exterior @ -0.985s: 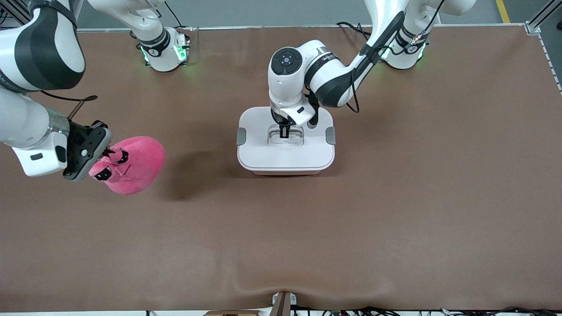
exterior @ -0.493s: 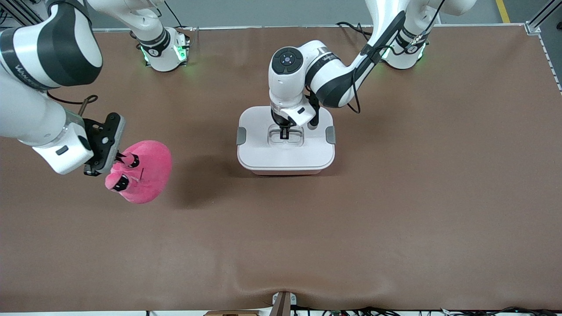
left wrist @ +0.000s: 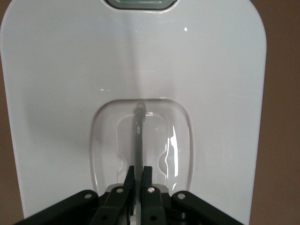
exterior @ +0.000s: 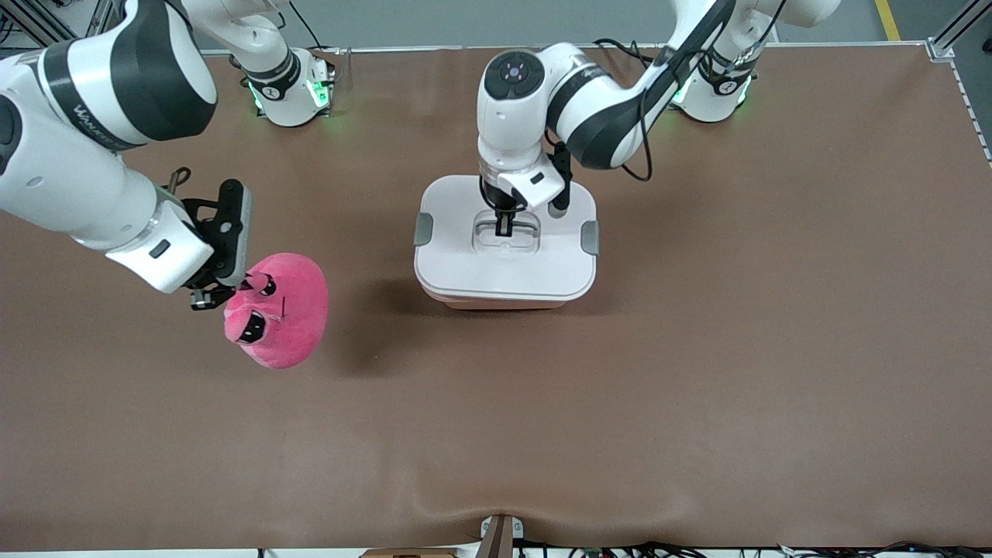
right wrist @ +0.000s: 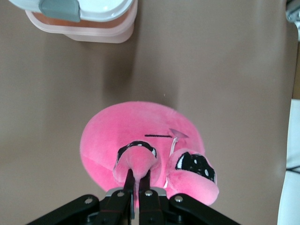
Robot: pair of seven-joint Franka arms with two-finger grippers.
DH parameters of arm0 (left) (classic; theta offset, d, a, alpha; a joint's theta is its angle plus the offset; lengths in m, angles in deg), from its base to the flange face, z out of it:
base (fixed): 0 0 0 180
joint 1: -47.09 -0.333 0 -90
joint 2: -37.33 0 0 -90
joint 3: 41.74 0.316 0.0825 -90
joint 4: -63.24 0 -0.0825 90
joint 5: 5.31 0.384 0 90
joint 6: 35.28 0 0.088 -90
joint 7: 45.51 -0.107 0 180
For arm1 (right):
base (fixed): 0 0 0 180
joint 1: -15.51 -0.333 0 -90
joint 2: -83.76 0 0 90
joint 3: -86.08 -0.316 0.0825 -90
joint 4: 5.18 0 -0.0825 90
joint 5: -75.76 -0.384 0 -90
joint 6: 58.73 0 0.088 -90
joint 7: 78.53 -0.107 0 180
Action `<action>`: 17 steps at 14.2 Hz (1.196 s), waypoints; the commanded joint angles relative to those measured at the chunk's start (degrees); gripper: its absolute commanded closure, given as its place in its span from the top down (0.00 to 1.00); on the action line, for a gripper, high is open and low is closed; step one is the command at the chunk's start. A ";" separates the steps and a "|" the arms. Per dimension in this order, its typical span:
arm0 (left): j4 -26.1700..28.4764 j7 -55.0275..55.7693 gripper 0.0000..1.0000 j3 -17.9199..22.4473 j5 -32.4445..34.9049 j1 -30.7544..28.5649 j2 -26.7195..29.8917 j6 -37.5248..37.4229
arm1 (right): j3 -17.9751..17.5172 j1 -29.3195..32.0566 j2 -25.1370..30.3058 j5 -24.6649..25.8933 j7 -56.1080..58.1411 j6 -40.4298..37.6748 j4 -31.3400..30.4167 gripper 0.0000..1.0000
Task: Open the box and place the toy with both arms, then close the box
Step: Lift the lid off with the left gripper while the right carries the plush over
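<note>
1. Lid (exterior: pixel 505 267), frame centre: left gripper (exterior: pixel 504 226) pinched on its handle (left wrist: pixel 139 140), now lifted off the box (exterior: pixel 504 301).
2. Toy (exterior: pixel 283 310), centre-left: right gripper (exterior: pixel 242 285) clamped on its nub, carried closer; placing comes next.

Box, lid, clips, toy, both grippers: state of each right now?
box: on the table, lid coming off
lid: raised off the rim, held by its handle
side clips: on the lid, clear of the tub
toy: in the air over the table, held by one nub
left gripper: jaws shut on the handle
right gripper: jaws shut on the toy
</note>
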 commanded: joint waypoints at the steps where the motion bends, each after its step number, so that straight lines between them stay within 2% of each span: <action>1: 0.29 -3.19 0.00 -0.25 -0.43 -2.84 4.78 -2.58 | 0.52 -3.24 0.99 -1.02 3.32 0.28 -0.26 0.00; 6: -2.26 -18.72 0.00 -0.25 -7.54 -11.36 9.27 -8.90 | -0.79 -8.52 1.43 -2.50 5.62 -0.42 -0.17 0.00; 11: -2.53 -37.00 0.00 -0.25 -10.01 -21.29 10.77 -14.79 | -1.41 -15.18 2.04 -3.39 3.53 -3.41 -0.43 0.00; 17: -2.44 -53.27 0.00 -0.16 -11.42 -31.05 10.77 -16.56 | -1.41 -20.48 1.26 -2.69 -3.15 0.54 -1.14 0.00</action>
